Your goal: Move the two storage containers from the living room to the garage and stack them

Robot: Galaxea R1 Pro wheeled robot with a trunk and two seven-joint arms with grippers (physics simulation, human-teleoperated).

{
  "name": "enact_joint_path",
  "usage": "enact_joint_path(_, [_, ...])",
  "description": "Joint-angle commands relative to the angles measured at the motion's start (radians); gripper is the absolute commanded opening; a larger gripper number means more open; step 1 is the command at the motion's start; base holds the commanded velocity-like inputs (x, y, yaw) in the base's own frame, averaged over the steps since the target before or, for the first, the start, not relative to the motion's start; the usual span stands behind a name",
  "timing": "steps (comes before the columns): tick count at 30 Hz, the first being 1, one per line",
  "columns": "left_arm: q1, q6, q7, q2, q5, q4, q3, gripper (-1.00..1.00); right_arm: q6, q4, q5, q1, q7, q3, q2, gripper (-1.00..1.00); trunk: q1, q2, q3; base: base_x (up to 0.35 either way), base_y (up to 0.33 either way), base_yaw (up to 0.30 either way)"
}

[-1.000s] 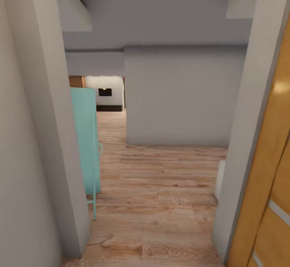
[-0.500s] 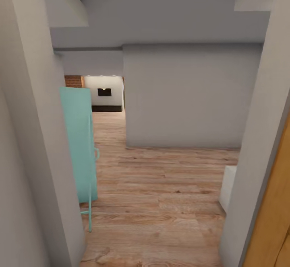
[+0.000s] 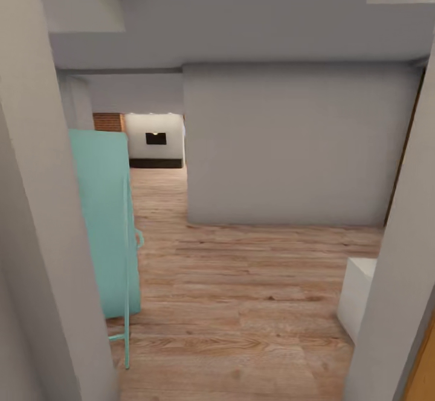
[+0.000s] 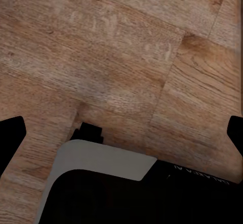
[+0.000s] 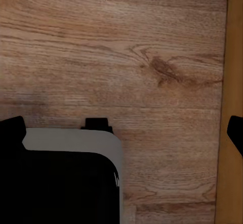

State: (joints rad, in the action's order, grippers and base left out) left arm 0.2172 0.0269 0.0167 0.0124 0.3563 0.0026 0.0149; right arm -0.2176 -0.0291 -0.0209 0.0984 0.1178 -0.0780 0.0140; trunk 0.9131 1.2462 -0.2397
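The two storage containers and the garage are out of view. In the left wrist view my left gripper [image 4: 121, 133] hangs open over light wood planks, its dark fingertips [image 4: 10, 135] at the picture's two edges and nothing between them. My right gripper [image 5: 121, 133] is open the same way, fingertips [image 5: 11, 130] wide apart above the planks. Far down the passage a brick wall [image 3: 109, 122] and a white wall with a dark opening [image 3: 156, 138] show; this may be the living room.
I stand in a doorway between a pale left jamb [image 3: 36, 238] and right jamb [image 3: 399, 304]. A teal panel on thin legs [image 3: 106, 226] leans at the left. A grey wall [image 3: 296, 147] blocks straight ahead. A white block [image 3: 356, 295] sits low right. Wood planks [image 3: 241, 304] run ahead and left.
The camera has advanced through the doorway: the jambs have spread outward, the orange door at right has almost left the picture, and the teal panel and white block look nearer.
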Motion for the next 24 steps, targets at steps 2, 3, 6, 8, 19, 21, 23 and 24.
enact_joint_path(2, [0.001,0.003,0.002,0.000,0.004,0.000,0.002,1.00,-0.005,-0.003,-0.002,0.001,0.003,-0.008,0.000,1.00,0.001,0.001,-0.001,0.323,0.000,0.000])
enact_joint_path(3, [0.001,0.003,0.002,0.000,0.004,0.000,0.002,1.00,-0.005,-0.003,-0.002,0.001,0.003,-0.008,0.000,1.00,0.001,0.001,-0.001,0.324,0.000,0.000])
enact_joint_path(6, [0.001,0.003,0.002,0.000,0.004,0.000,0.002,1.00,-0.005,-0.003,-0.002,0.002,0.003,-0.008,0.000,1.00,0.001,0.001,-0.001,0.324,0.000,0.000])
enact_joint_path(8, [0.001,0.003,0.002,0.000,0.004,0.000,0.002,1.00,-0.005,-0.003,-0.002,0.002,0.003,-0.008,0.000,1.00,0.001,0.001,-0.001,0.323,0.000,0.000])
enact_joint_path(19, [0.001,0.003,0.002,0.000,0.004,0.000,0.002,1.00,-0.005,-0.003,-0.002,0.001,0.003,-0.008,0.000,1.00,0.001,0.001,-0.001,0.323,0.000,0.000])
enact_joint_path(21, [0.001,0.002,0.002,0.000,0.004,0.000,0.002,1.00,-0.005,-0.003,-0.002,0.001,0.003,-0.008,0.000,1.00,0.001,0.001,-0.001,0.323,0.000,0.000])
enact_joint_path(23, [0.001,0.002,0.002,0.000,0.004,0.000,0.002,1.00,-0.005,-0.003,-0.002,0.002,0.003,-0.008,0.000,1.00,0.001,0.001,-0.001,0.323,0.000,0.000])
enact_joint_path(24, [0.001,0.003,0.002,0.000,0.004,0.000,0.002,1.00,-0.005,-0.003,-0.002,0.001,0.003,-0.008,0.000,1.00,0.001,0.001,-0.001,0.323,0.000,0.000])
